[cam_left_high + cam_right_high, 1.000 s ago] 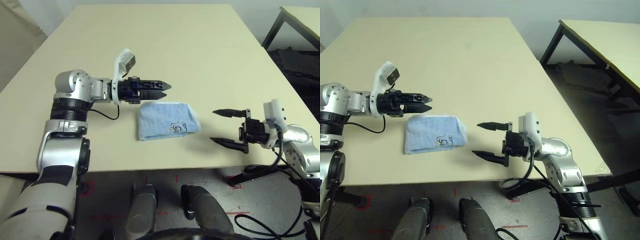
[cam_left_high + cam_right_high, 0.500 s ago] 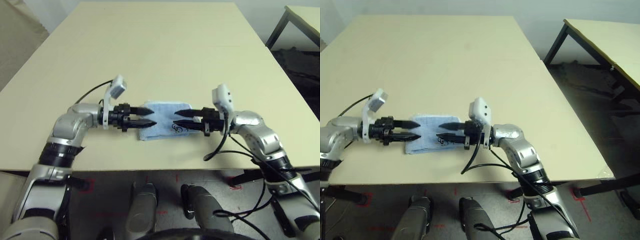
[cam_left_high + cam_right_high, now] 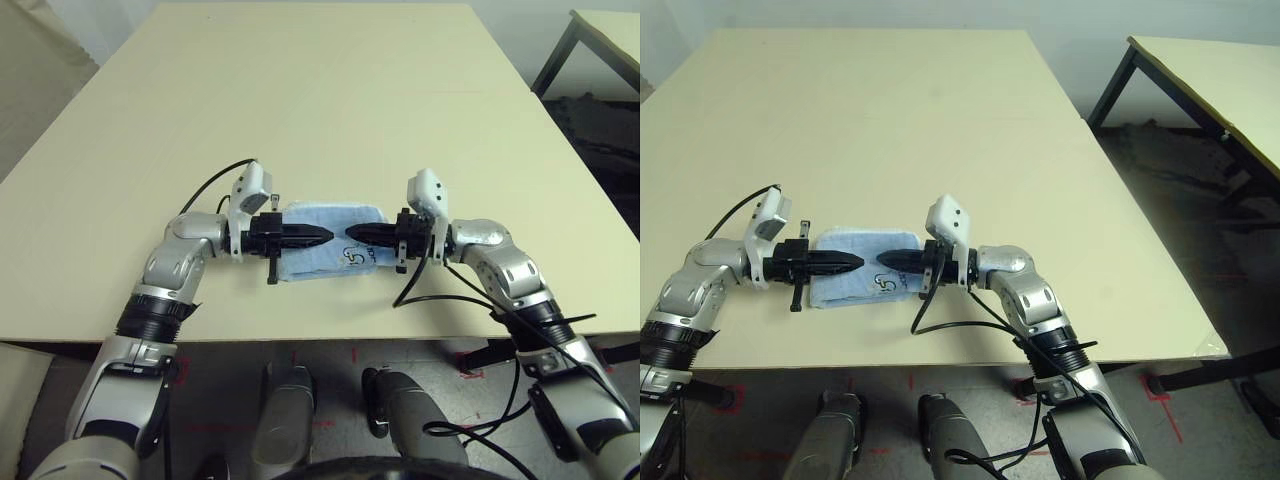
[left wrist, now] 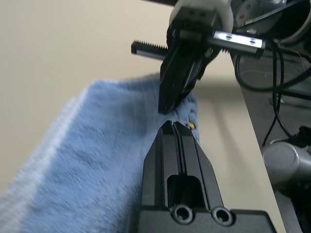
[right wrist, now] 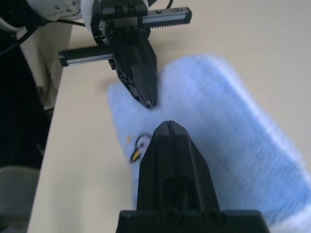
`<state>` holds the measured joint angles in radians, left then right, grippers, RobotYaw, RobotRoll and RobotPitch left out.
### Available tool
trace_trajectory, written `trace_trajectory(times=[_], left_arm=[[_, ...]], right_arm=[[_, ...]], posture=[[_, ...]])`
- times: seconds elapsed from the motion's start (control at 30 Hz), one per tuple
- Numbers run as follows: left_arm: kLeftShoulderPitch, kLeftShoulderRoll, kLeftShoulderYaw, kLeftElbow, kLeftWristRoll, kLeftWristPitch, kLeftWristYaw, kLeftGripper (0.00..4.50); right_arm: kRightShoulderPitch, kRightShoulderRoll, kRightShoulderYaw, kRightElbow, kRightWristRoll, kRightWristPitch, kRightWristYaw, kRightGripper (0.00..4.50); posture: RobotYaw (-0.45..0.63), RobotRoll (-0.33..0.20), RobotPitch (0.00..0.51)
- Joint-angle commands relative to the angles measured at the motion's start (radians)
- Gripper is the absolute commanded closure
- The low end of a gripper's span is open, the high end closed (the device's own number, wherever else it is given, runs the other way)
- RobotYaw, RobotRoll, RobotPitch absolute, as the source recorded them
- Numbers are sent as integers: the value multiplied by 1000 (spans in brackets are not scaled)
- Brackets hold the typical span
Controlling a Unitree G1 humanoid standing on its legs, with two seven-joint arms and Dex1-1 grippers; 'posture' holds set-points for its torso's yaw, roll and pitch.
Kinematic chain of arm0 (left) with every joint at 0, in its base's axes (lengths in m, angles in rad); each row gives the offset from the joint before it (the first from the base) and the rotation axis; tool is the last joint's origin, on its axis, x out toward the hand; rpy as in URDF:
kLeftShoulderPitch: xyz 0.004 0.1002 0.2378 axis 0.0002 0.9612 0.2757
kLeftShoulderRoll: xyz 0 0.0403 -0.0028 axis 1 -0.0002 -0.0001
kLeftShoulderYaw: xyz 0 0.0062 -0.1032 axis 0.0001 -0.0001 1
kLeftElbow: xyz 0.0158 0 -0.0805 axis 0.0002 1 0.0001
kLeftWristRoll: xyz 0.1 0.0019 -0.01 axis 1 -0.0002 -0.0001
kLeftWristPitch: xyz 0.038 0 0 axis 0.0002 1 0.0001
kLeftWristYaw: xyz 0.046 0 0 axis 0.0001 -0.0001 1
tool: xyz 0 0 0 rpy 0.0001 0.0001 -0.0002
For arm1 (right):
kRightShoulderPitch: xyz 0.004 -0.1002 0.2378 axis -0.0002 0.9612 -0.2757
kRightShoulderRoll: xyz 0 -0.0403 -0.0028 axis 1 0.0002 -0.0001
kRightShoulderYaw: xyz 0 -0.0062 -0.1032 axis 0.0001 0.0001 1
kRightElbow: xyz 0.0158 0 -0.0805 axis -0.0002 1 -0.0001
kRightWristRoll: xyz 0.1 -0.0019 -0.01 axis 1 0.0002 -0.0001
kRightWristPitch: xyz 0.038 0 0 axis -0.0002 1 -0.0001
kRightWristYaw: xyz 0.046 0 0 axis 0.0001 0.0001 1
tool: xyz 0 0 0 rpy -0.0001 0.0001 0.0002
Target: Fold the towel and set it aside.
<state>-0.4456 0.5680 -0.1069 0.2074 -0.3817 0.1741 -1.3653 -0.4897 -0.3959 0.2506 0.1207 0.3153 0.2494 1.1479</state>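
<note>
Both hands, left [image 3: 332,236] & right [image 3: 347,232], shut, nothing gripped, mid-frame over towel [image 3: 312,265]: light, floppy; pinch lower edge w/ both.

Light-blue towel folded on the near part of the tabletop
The towel [image 3: 330,214], soft terry with a paler, whitish edge, is folded into a compact, roughly rectangular pad, longer from left to right than from near to far. It lies flat on the tabletop [image 3: 300,110], near its near edge and a little in from it. A dark embroidered mark with a touch of yellow sits toward the towel's right end, on the near side; the upper surface looks mostly smooth, its corners softly rounded.
</note>
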Motion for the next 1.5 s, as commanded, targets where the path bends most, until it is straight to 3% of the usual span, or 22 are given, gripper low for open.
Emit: trace_trajectory(times=[0.03, 0.3, 0.5, 0.73, 0.9, 1.17, 1.3, 1.5], left_arm=[[39, 36, -2, 23, 20, -18, -24, 4456], [20, 133, 67, 156, 24, -68, -39, 4456], [20, 183, 102, 146, -2, -43, -60, 4456], [-94, 80, 137, 72, -113, 127, 13, 4456], [-144, -1, 66, 136, -31, 83, 45, 4456], [-193, -55, 9, 314, 73, -31, 42, 4456], [-201, -57, 4, 365, 110, -69, 52, 4456], [-188, 6, 45, 442, 130, -114, 47, 4456]], right_arm=[[47, -37, 13, -22, 1, 20, 39, 4500], [67, -108, -39, 10, 10, 0, 69, 4500], [16, -123, -124, -1, 84, 49, 79, 4500], [-110, -32, -108, 75, 69, 29, 48, 4500], [-155, 73, -48, 214, -9, -56, 29, 4500], [-222, 177, -30, 447, -107, -174, -37, 4500], [-239, 177, -38, 533, -145, -217, -56, 4500], [-196, 80, -76, 510, -136, -209, -21, 4500]], posture=[[15, 0, 162], [24, 0, 159], [25, 0, 160], [33, 0, 161], [31, 0, 167], [18, 0, 182], [14, 0, 185], [17, 0, 181]])
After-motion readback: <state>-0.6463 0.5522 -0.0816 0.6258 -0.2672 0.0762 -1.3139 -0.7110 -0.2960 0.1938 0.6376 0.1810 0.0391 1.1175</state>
